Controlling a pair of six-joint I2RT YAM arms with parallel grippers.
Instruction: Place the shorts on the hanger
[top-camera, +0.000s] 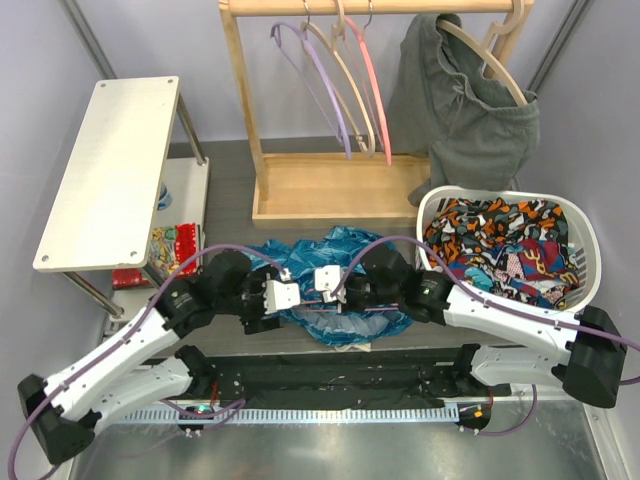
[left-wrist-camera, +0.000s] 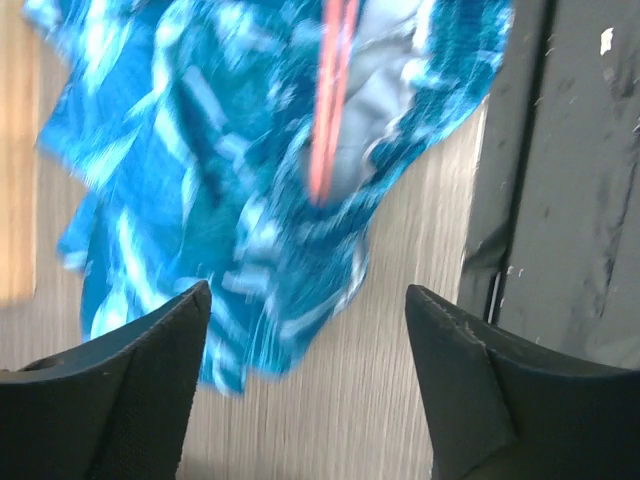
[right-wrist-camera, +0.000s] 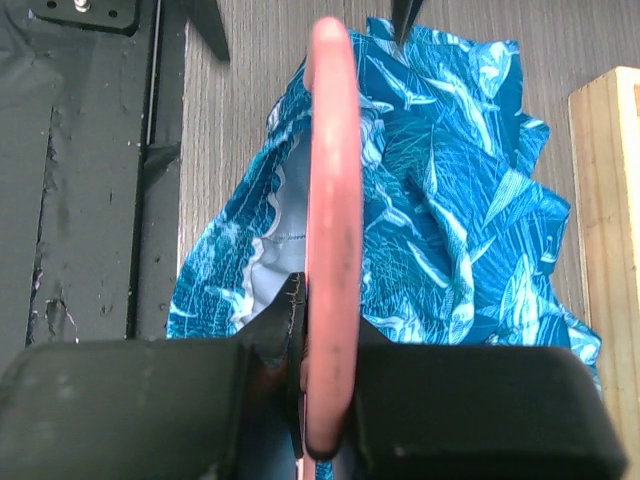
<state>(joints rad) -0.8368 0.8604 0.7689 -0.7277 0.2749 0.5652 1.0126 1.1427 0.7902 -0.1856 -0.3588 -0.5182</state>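
The blue patterned shorts (top-camera: 322, 252) lie crumpled on the table under my two grippers, and also show in the left wrist view (left-wrist-camera: 190, 160) and the right wrist view (right-wrist-camera: 450, 200). My right gripper (right-wrist-camera: 333, 335) is shut on the pink hanger (right-wrist-camera: 333, 170) and holds it over the shorts; in the top view this gripper (top-camera: 340, 300) is over the shorts' middle. The hanger shows as a blurred pink streak in the left wrist view (left-wrist-camera: 330, 110). My left gripper (left-wrist-camera: 305, 330) is open and empty, over the shorts' left edge, at the left front in the top view (top-camera: 285, 305).
A white basket (top-camera: 592, 255) of orange-navy patterned clothes stands at the right. A wooden rack (top-camera: 330, 195) at the back holds several hangers and a grey garment (top-camera: 470, 110). A white shelf (top-camera: 110, 170) stands at the left. A black mat (top-camera: 330, 375) lines the near edge.
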